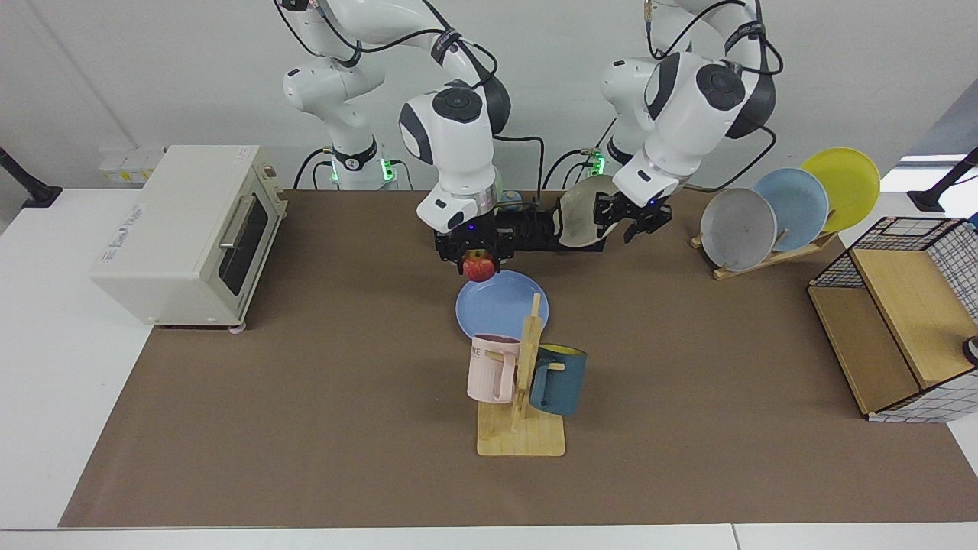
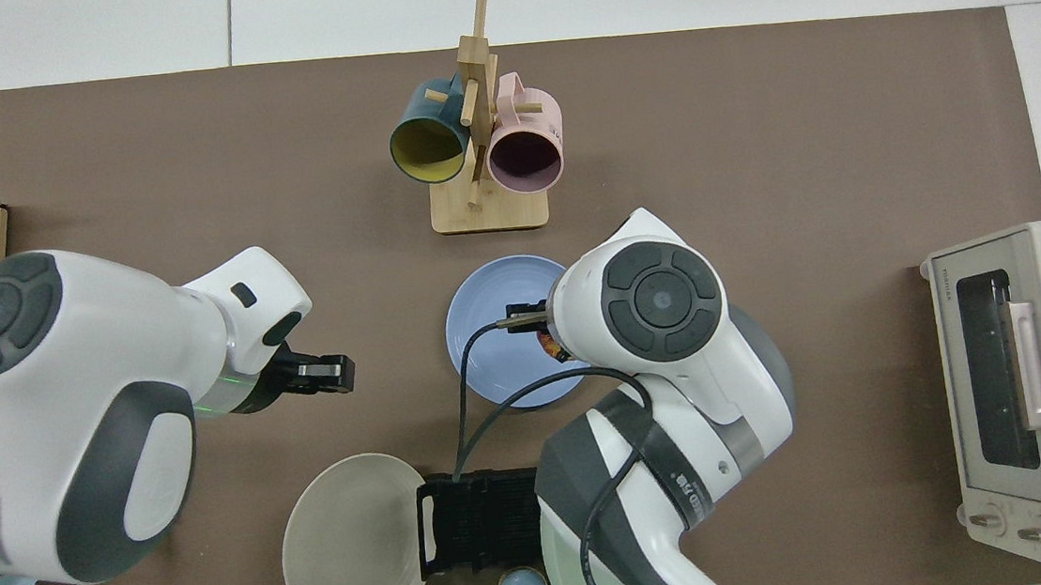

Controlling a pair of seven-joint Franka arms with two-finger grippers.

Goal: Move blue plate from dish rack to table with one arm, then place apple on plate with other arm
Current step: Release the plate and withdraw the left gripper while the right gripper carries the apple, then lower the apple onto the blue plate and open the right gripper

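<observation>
The blue plate point(image 1: 500, 309) lies flat on the brown mat of the table point(image 1: 306, 428), in front of the black dish rack point(image 1: 535, 229). My right gripper point(image 1: 478, 263) is shut on the red apple point(image 1: 479, 269) and hangs high above the plate. From above, the right arm covers part of the blue plate point(image 2: 491, 333), and only a sliver of the apple point(image 2: 548, 347) shows. My left gripper point(image 1: 633, 221) is raised near the rack's end, open and empty, well away from the plate. In the top view the left gripper point(image 2: 335, 375) is off to the plate's side.
A beige plate point(image 1: 581, 221) leans at the dish rack's end. The mug tree point(image 1: 519, 374) with a pink and a dark blue mug stands just in front of the blue plate. A toaster oven point(image 1: 183, 229), a wooden stand of plates point(image 1: 764, 221) and a wire crate point(image 1: 894, 328) flank the mat.
</observation>
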